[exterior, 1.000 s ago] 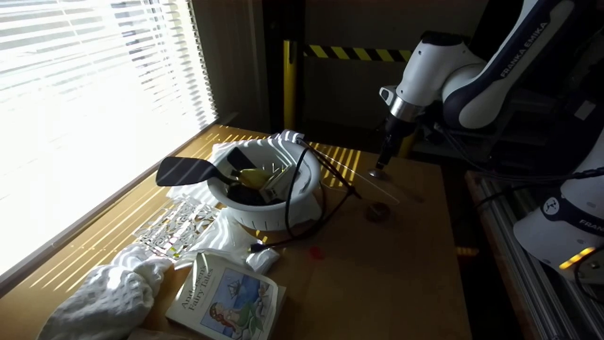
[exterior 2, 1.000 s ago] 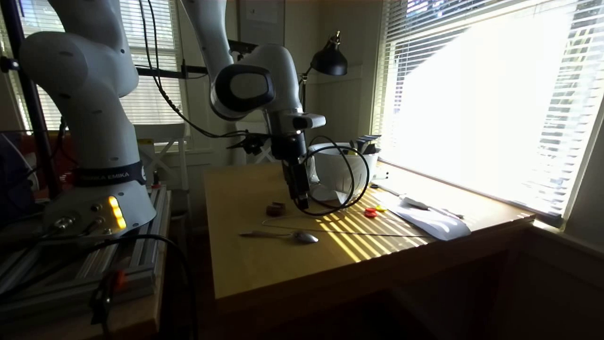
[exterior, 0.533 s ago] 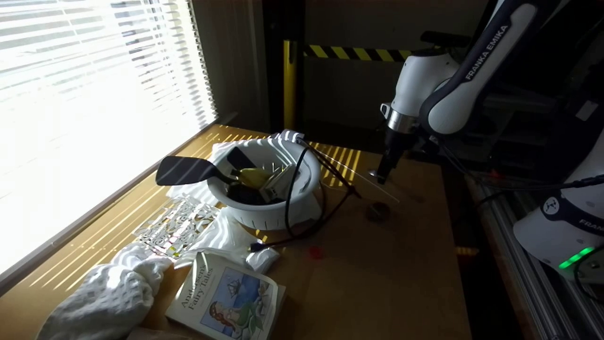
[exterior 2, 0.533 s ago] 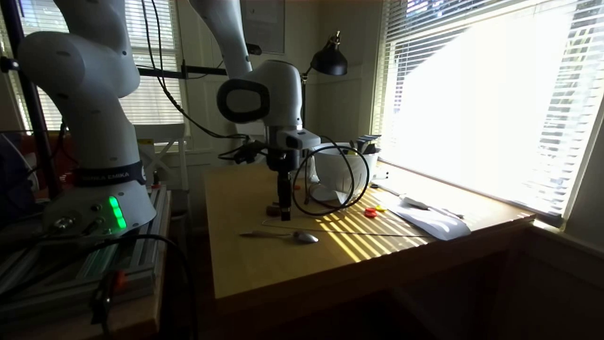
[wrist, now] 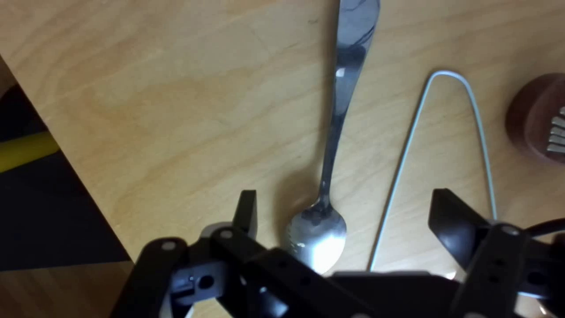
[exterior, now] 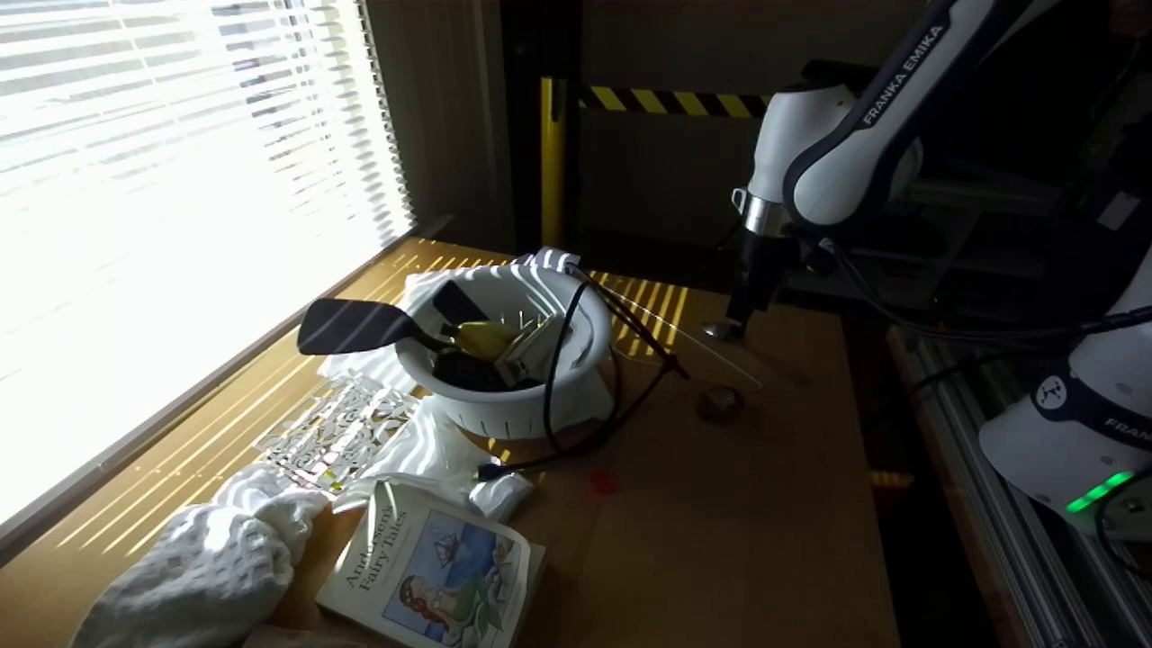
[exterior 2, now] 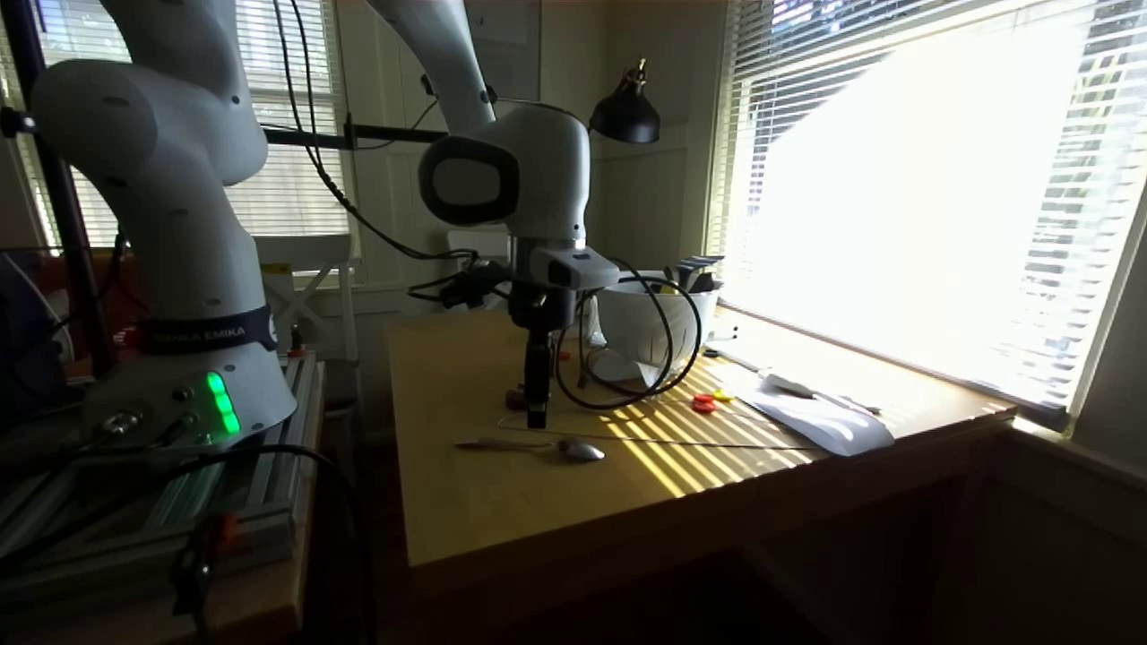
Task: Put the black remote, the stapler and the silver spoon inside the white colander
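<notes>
In the last second the gripper [wrist: 344,207] has swung upright, fingers spread wide, holding nothing; just below, its bowl framed between them, the silver spoon [wrist: 339,119] lies on the table [wrist: 198,132]: its turn, I'd judge! Beyond sits the white colander [exterior: 490,414], loaded; remote and stapler I can't make out in there

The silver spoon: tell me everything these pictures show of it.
The silver spoon looks like shiny metal, with an oval bowl, a slim neck and a handle that broadens toward its end, which the wrist view cuts off. It lies on the wooden table, outside the white colander. The open gripper is above it; in the wrist view the bowl sits between the parted jaws, not gripped. A thin bent wire lies beside it. Nothing but the table visibly touches it.
</notes>
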Action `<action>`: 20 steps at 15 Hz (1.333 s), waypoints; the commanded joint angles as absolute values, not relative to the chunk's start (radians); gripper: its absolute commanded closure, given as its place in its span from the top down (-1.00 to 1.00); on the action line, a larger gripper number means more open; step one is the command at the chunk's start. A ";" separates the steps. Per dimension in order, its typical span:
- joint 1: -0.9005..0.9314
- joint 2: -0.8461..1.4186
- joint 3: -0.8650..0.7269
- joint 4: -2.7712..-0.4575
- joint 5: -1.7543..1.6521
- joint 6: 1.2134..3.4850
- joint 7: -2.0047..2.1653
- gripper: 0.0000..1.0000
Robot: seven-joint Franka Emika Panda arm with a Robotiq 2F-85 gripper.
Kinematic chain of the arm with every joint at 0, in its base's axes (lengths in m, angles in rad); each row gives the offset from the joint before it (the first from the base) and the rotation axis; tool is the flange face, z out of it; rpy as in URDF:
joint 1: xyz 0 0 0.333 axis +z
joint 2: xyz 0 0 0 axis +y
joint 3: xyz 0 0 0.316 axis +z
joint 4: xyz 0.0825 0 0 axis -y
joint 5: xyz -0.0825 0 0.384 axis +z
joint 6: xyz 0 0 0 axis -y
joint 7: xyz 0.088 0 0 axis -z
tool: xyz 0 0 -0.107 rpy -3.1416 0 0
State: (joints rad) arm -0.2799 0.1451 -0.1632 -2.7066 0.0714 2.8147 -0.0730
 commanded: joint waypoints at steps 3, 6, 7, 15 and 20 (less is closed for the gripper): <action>-0.299 0.210 -0.153 -2.639 0.147 2.777 -0.187 0.60; -0.303 0.249 -0.134 -2.617 0.171 2.787 -0.218 0.37; -0.304 0.266 -0.129 -2.608 0.173 2.790 -0.221 0.42; -0.319 0.343 -0.100 -2.568 0.160 2.787 -0.216 -0.52; -0.323 0.324 -0.115 -2.568 0.141 2.772 -0.205 -1.00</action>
State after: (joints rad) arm -0.3200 0.3150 -0.1205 -2.5877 0.1364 2.7950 -0.1917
